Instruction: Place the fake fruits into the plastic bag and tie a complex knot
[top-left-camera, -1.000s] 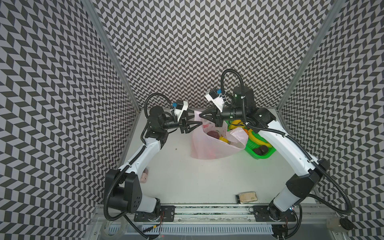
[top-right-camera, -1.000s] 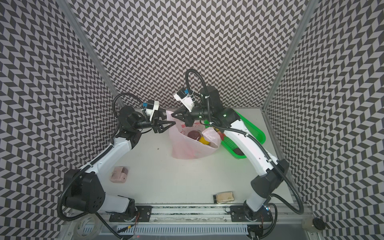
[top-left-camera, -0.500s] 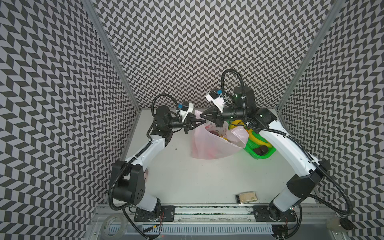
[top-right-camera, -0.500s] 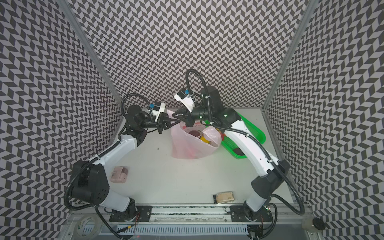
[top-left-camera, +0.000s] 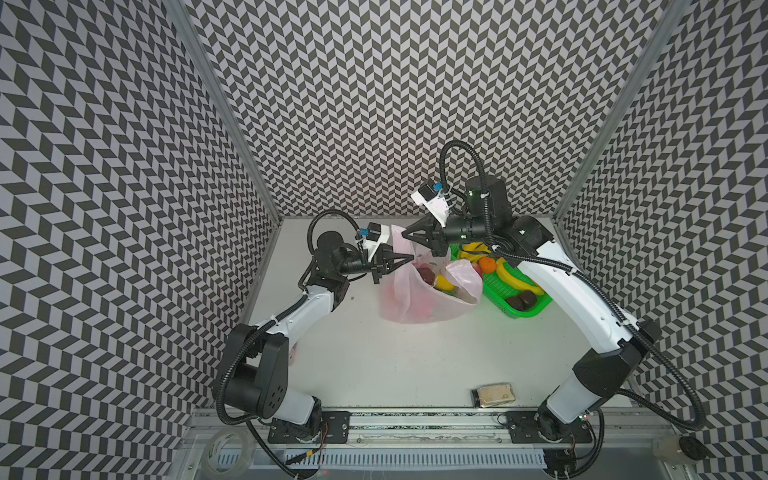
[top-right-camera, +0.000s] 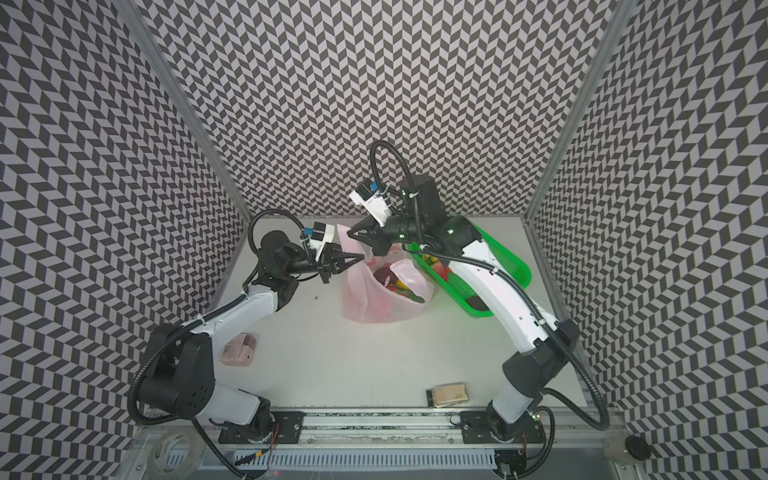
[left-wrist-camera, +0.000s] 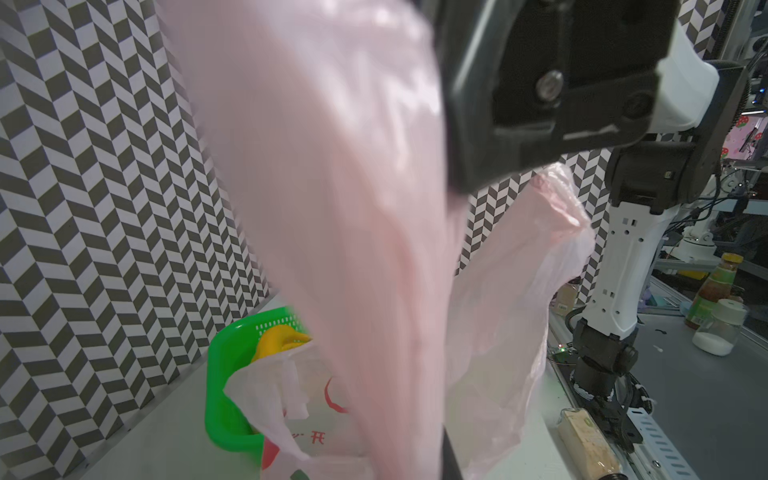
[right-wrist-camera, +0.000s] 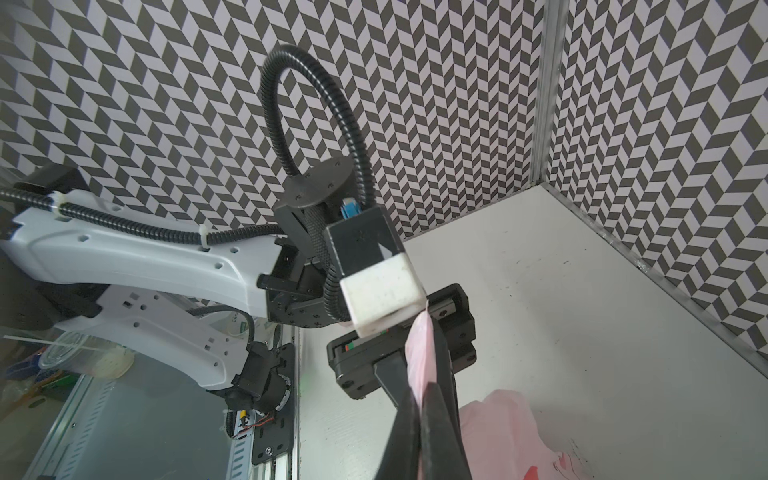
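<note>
The pink plastic bag (top-left-camera: 415, 303) (top-right-camera: 370, 303) stands open at mid table, with a dark red and a yellow fake fruit (top-left-camera: 444, 284) inside. My left gripper (top-left-camera: 410, 260) (top-right-camera: 363, 258) is shut on the bag's near rim. Just behind it my right gripper (top-left-camera: 405, 235) (top-right-camera: 350, 234) (right-wrist-camera: 419, 449) is shut on a raised pink handle (right-wrist-camera: 419, 353). In the left wrist view that stretched plastic (left-wrist-camera: 332, 208) hides my left jaws. Bananas (top-left-camera: 513, 279), an orange (top-left-camera: 486, 264) and dark brown fruits (top-left-camera: 524, 299) lie in the green basket (top-left-camera: 540, 302). No knot is in view.
The green basket (top-right-camera: 515, 266) lies right of the bag under the right arm. A tan packet (top-left-camera: 492, 395) lies near the front edge. A pink block (top-right-camera: 239, 350) sits by the left arm's base. Patterned walls close in on three sides.
My left gripper moved right to the bag and went from open to shut on its rim. The right gripper kept its hold on the handle and stayed in place.
</note>
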